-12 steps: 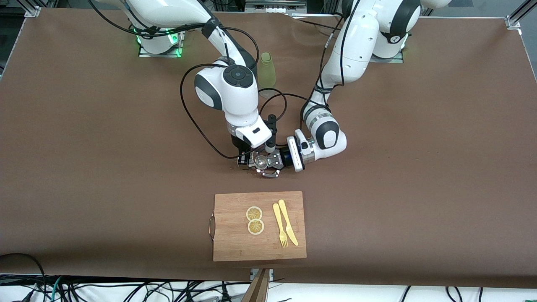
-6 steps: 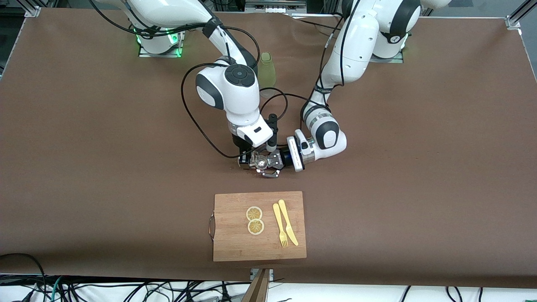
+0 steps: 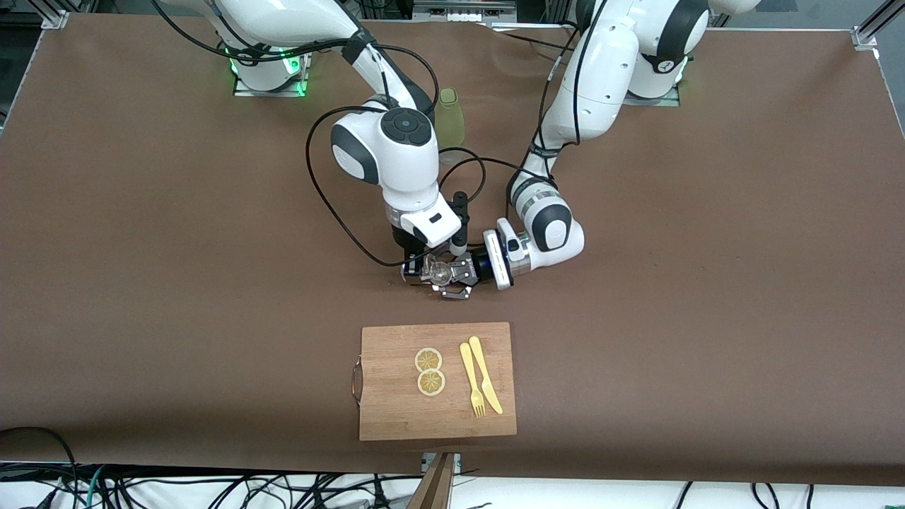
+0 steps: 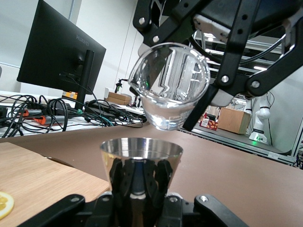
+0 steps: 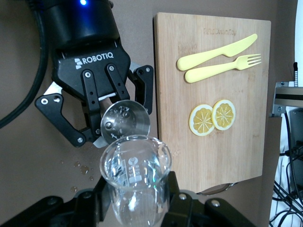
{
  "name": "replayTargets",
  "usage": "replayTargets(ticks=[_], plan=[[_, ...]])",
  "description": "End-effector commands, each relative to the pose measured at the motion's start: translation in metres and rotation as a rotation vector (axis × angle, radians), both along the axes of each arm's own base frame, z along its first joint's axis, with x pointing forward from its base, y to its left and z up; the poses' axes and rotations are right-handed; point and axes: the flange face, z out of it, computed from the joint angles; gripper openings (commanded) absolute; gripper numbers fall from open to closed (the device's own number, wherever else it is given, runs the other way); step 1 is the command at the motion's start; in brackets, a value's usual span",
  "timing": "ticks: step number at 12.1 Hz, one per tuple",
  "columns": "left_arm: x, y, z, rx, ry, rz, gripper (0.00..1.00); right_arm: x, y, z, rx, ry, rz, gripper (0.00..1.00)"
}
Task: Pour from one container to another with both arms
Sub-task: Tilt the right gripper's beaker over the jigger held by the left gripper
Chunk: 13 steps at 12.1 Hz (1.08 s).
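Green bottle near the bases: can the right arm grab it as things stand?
Probably not yet. The right gripper is shut on a glass beaker, tipped over the metal cup in the left gripper. The green bottle stands unobstructed beside its forearm.

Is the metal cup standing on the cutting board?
No. The left gripper holds the metal cup over the brown table, beside the cutting board, under the right gripper's glass beaker.
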Motion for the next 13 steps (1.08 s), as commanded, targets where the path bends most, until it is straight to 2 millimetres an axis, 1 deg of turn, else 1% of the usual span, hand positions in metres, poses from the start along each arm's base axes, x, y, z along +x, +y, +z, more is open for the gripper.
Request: replayTargets(ticks=[1,2,3,4,6,7,10,13], plan=[[0.003,-0.005,0.001,-0.001,-0.036,0.046,0.00,0.002,0.004,0.002,-0.009,-0.019,-0.013,0.22],[0.004,-0.005,0.002,-0.003,-0.037,0.048,0.00,0.006,0.000,0.003,-0.004,-0.020,-0.021,0.22],[0.005,-0.004,0.002,-0.002,-0.038,0.049,0.00,0.008,-0.001,0.007,-0.003,-0.026,-0.020,0.22],[0.006,-0.002,0.002,0.002,-0.041,0.050,0.00,0.006,0.004,0.010,0.001,-0.030,-0.017,0.22],[0.007,-0.001,0.002,0.001,-0.039,0.052,0.00,0.011,-0.001,0.009,0.007,-0.028,-0.026,0.22],[0.009,0.000,0.004,0.000,-0.041,0.055,0.00,0.017,-0.008,0.009,0.029,-0.011,-0.053,0.23],[0.010,0.003,0.003,0.001,-0.039,0.058,0.00,0.024,-0.017,0.010,0.132,0.064,-0.132,0.23],[0.013,0.008,0.004,0.007,-0.040,0.067,0.00,0.038,-0.029,0.024,0.261,0.134,-0.228,0.23]])
